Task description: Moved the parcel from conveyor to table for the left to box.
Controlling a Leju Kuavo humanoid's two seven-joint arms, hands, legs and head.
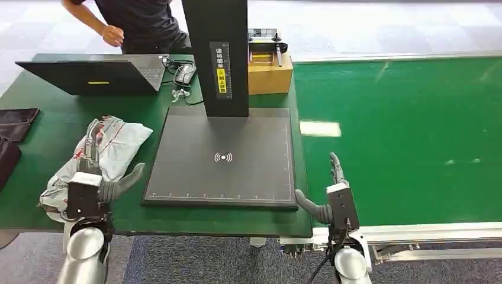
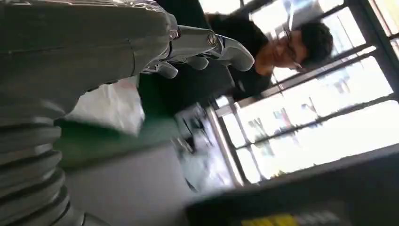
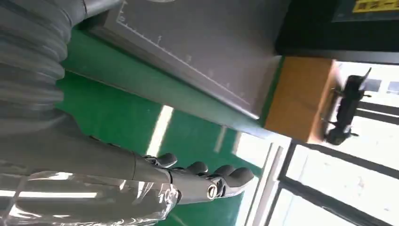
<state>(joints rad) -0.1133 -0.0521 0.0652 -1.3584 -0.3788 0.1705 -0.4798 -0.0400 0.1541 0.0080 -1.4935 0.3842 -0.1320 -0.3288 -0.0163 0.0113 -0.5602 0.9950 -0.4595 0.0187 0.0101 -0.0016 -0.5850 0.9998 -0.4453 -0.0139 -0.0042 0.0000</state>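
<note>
The parcel (image 1: 121, 139), a crumpled white plastic bag with red print, lies on the green table (image 1: 53, 112) to the left of the scan plate. My left hand (image 1: 95, 174) is over its near part, fingers stretched forward along the bag and thumb out to the side. In the left wrist view the fingers (image 2: 188, 44) are spread with nothing in them and the parcel (image 2: 113, 106) lies beyond. My right hand (image 1: 332, 192) hovers open at the seam between the table and the green conveyor (image 1: 414, 136). The right wrist view shows its fingers (image 3: 197, 179) straight and empty.
A dark grey scan plate (image 1: 225, 157) with a black post (image 1: 216, 53) fills the table's middle. Behind it stand a cardboard box (image 1: 269, 74) and an open laptop (image 1: 95, 76). A person (image 1: 136, 23) stands at the far edge. Dark items (image 1: 15, 121) lie at the left edge.
</note>
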